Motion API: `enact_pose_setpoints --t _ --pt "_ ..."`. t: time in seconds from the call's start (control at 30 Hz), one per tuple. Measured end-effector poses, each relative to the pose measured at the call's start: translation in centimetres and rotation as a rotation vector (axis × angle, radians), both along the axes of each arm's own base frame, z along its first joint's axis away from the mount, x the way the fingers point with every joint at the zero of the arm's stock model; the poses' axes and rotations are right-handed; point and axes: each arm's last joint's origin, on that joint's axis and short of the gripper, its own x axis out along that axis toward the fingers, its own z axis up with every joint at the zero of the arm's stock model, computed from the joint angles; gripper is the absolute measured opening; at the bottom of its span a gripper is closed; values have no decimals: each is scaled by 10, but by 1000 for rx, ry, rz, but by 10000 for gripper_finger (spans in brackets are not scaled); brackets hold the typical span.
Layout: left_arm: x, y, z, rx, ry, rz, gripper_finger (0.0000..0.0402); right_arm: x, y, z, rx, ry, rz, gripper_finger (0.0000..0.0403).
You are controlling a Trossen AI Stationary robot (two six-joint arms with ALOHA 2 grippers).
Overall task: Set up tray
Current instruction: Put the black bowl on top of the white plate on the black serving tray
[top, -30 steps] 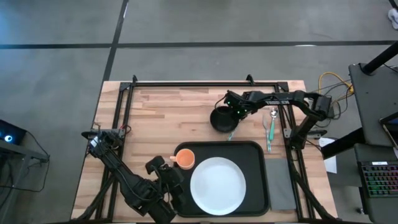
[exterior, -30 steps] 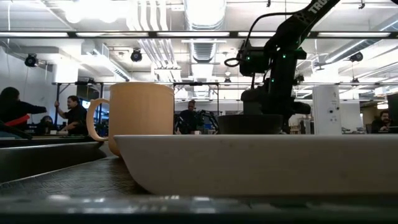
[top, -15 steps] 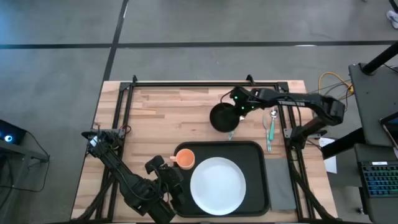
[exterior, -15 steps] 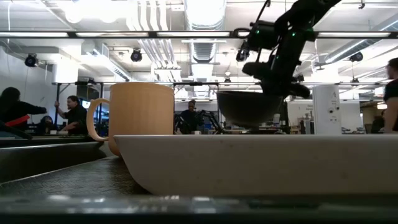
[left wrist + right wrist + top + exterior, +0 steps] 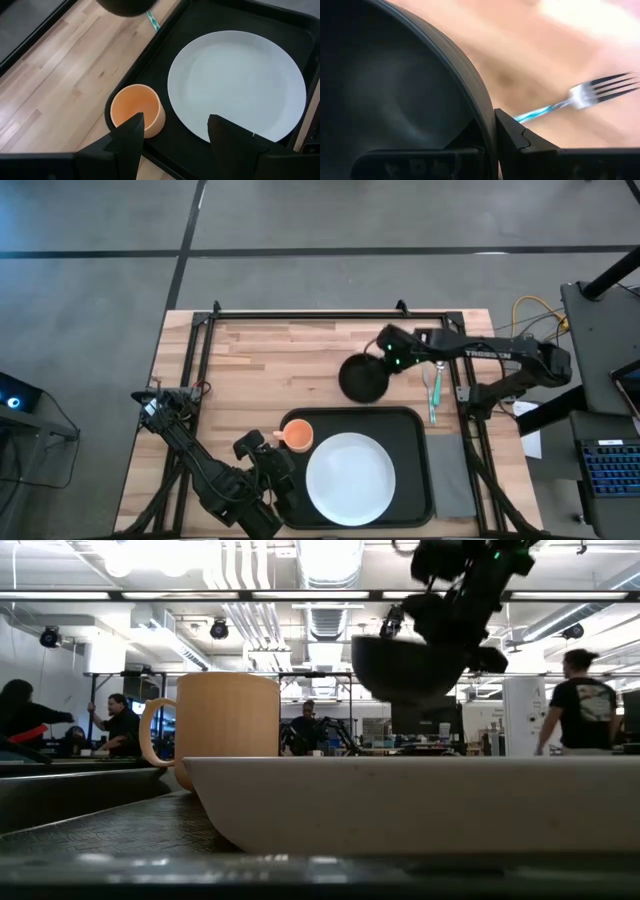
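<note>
Above the wooden bench (image 5: 260, 360), right gripper (image 5: 383, 361) pinches the black bowl (image 5: 362, 378); left gripper (image 5: 172, 132) fingers spread over the tray (image 5: 414, 480).

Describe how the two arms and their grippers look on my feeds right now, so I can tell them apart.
Both arms are dark, jointed, matte black. The right arm carries white lettering along its forearm and green indicator lights near the wrist, beside the right gripper. The left arm is plain black, with thin red and dark wiring at its base. The left gripper has two angular, wedge-shaped black fingers.
</note>
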Motion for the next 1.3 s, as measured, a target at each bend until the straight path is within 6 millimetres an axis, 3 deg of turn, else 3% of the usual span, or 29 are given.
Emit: enact_pose_setpoints --t 0.23,0.4,0.83,1.0,1.3 --pt "1 -1 0 -5 -9 0 199 6 77 5 41 -28 300 11" --pt "1 -1 0 -14 -19 0 199 10 117 -9 98 36 351 11" --pt "5 -4 1 -50 -53 0 199 33 170 -51 247 88 368 11" --pt "6 -6 2 -63 -68 0 199 34 181 -64 270 131 347 11" --pt "8 -8 -3 -71 -75 -1 199 35 193 -67 318 121 377 13"
